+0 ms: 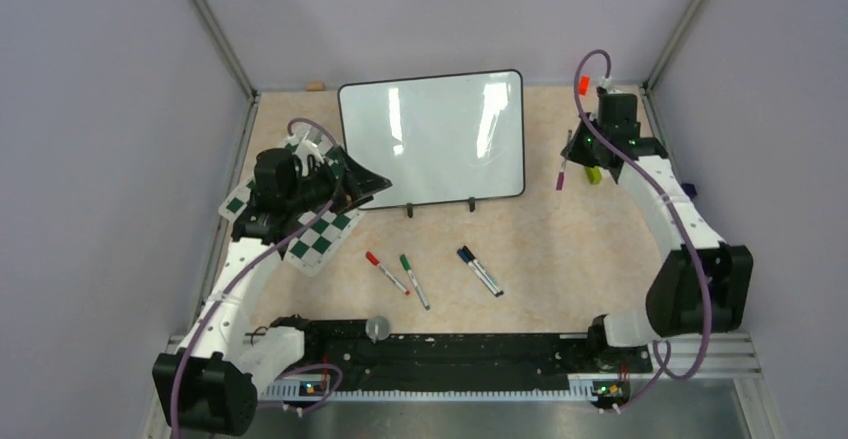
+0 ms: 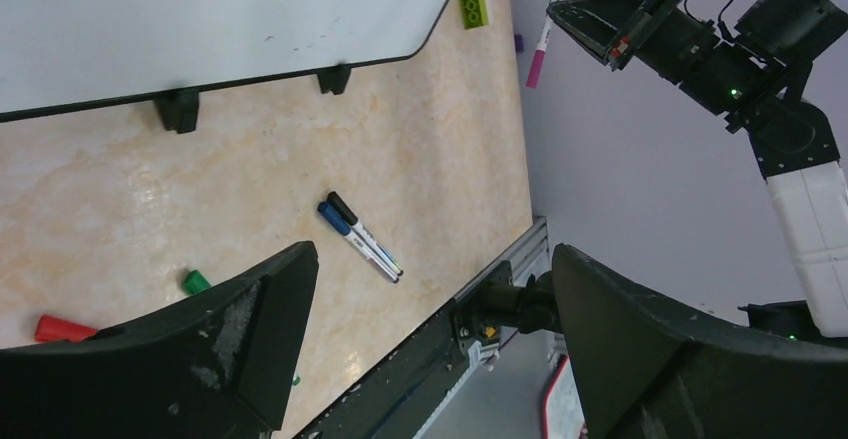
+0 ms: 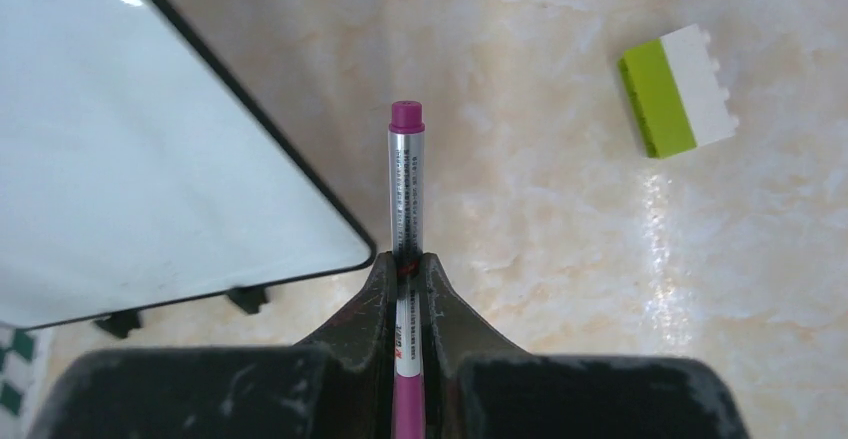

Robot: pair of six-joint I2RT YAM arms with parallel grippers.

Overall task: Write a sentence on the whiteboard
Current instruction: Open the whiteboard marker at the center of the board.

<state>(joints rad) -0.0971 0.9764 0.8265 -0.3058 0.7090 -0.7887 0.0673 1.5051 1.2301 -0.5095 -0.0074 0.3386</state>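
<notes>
The whiteboard (image 1: 430, 139) stands at the back middle of the table on two small black feet; its face is blank and no sentence shows on it. My right gripper (image 1: 574, 147) hangs just right of the board's right edge, shut on a purple-pink marker (image 1: 563, 167). In the right wrist view the marker (image 3: 406, 179) sticks out past the closed gripper (image 3: 405, 264), its capped end over the table beside the board's corner (image 3: 130, 139). My left gripper (image 1: 362, 175) stands open and empty by the board's lower left corner; in its own view (image 2: 430, 259) nothing is between the fingers.
A red marker (image 1: 385, 271), a green marker (image 1: 414, 279) and a blue-and-black pair (image 1: 480, 270) lie on the table in front of the board. A green-and-white brick (image 3: 678, 89) lies right of the held marker. A checkered mat (image 1: 320, 239) lies under the left arm.
</notes>
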